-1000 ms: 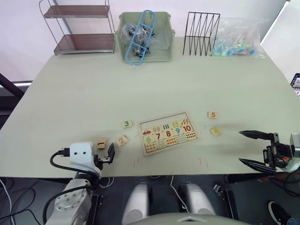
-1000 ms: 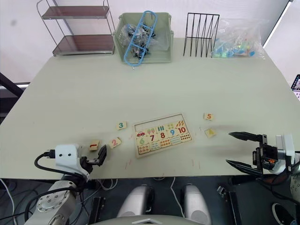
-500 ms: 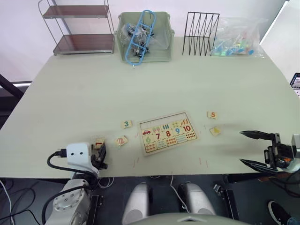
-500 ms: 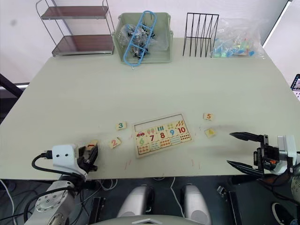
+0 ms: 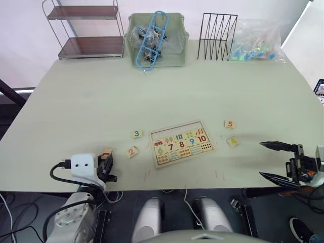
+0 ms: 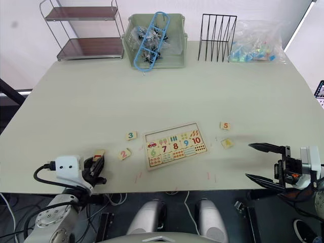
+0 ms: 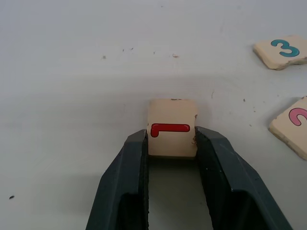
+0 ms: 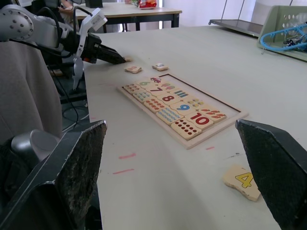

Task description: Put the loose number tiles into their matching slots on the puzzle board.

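Observation:
The puzzle board (image 5: pixel 177 129) lies flat near the table's front centre. Its far row of matching slots (image 8: pixel 201 94) stands open as a long recess. My left gripper (image 7: pixel 171 137) is shut on the red 1 tile (image 7: pixel 171 127), left of the board near the front edge, and the tile is low over the table. Between that gripper and the board lie the pink 2 tile (image 5: pixel 131 151) and the green 3 tile (image 5: pixel 136 134). The orange 5 tile (image 5: pixel 230 124) and the yellow 4 tile (image 5: pixel 233 142) lie right of the board. My right gripper (image 5: pixel 261 159) hangs open at the front right, holding nothing.
Along the table's far edge stand a wire shelf (image 5: pixel 86 30), a green bin (image 5: pixel 174 58) with blue items, a black wire rack (image 5: pixel 217 30) and a clear plastic bag (image 5: pixel 255 43). Wide bare tabletop lies between these and the board.
My left gripper, open beside the red 1 tile a second ago, has closed on the tile. The right gripper has stayed where it was.

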